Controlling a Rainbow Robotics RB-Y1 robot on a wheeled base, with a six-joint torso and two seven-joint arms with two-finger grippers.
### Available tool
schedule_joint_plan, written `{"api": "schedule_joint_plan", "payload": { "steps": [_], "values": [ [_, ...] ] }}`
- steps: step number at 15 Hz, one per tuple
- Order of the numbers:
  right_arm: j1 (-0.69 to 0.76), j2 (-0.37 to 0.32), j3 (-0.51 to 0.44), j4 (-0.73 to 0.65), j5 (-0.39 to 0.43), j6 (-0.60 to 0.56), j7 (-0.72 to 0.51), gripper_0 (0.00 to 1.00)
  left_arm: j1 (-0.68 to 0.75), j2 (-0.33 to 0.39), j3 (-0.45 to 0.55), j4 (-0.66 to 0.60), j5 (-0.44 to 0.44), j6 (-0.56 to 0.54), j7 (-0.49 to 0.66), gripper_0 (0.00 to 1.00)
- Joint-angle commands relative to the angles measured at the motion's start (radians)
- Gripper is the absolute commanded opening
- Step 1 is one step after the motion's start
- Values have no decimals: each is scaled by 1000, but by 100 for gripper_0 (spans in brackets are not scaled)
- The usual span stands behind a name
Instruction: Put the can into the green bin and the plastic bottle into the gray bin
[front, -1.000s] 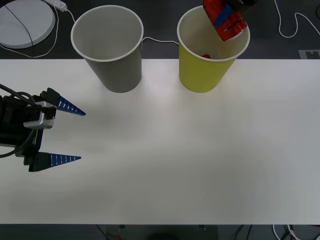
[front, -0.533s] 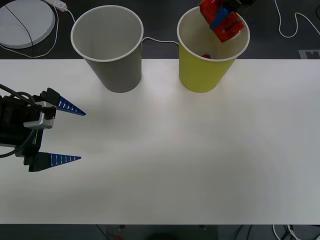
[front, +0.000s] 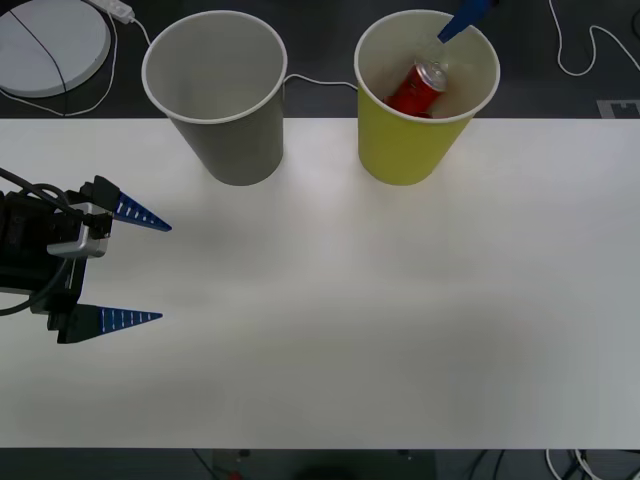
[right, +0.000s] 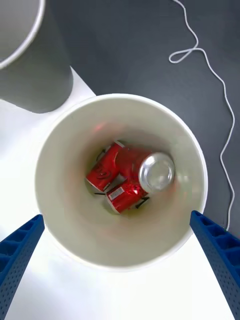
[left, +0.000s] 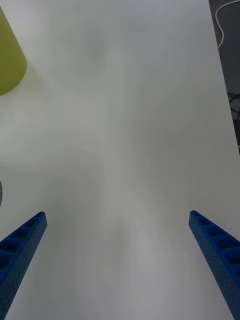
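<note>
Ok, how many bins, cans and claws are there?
Bins: 2, gray bin and green bin
Cans: 3, red, inside the green bin
Claws: 2, left claw and right claw, both open
Total: 7

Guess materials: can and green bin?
Can: likely thin metal, judging by its shiny silver top and glossy red printed wall. Green bin: looks like matte coated paper or thin plastic, with a rolled white rim and pale inside; which one is unclear.

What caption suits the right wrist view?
Open right hand above the green bin, the cans lying inside.
</note>
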Motion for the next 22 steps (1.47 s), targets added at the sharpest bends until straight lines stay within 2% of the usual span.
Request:
{"api": "schedule_joint_plan", "payload": {
  "steps": [1,4,8,11,14,18,22],
  "values": [
    [108,-74,-60,-156,-62,0,6,100,0,0,0,0,0,0,0,100],
    [269,-158,-159,-367,-119,0,46,100,0,0,0,0,0,0,0,100],
    [460,-217,-301,-505,-202,0,255,100,0,0,0,0,0,0,0,100],
    [577,-243,-385,-524,-312,0,411,100,0,0,0,0,0,0,0,100],
    [677,-250,-455,-525,-387,0,536,100,0,0,0,0,0,0,0,100],
    [813,-255,-525,-536,-442,0,674,100,0,0,0,0,0,0,0,100],
    [953,-253,-592,-576,-467,0,752,100,0,0,0,0,0,0,0,100]
  ]
}}
